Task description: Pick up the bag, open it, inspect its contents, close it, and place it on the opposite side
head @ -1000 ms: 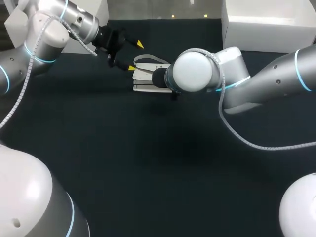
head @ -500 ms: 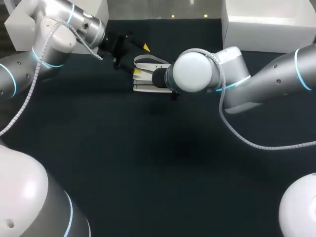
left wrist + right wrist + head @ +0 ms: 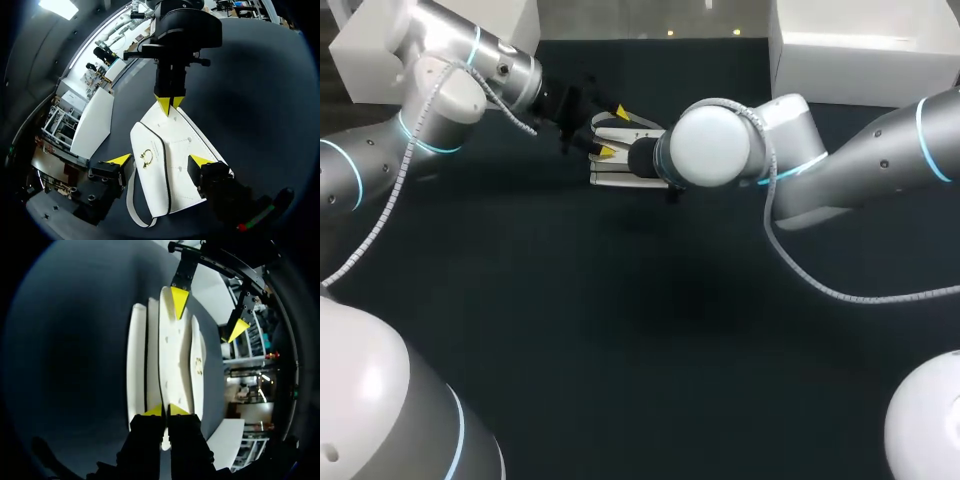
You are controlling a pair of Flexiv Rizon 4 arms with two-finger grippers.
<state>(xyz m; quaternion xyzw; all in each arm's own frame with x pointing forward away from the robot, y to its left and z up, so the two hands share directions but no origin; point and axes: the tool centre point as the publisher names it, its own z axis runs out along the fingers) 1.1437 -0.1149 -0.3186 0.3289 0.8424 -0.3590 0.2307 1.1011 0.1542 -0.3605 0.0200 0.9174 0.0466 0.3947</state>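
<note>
The left gripper (image 3: 160, 161) has its jaws released and wide, astride the near end of the white bag (image 3: 175, 145), which stands up on the bench (image 3: 260, 100). The long axis of the bag runs straight ahead from these jaws to the right gripper (image 3: 169, 103), whose jaws are clenched on its far edge.

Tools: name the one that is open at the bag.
The left tool: its yellow tips stand wide apart by the white bag; the right tool is pinched shut on its end.
</note>
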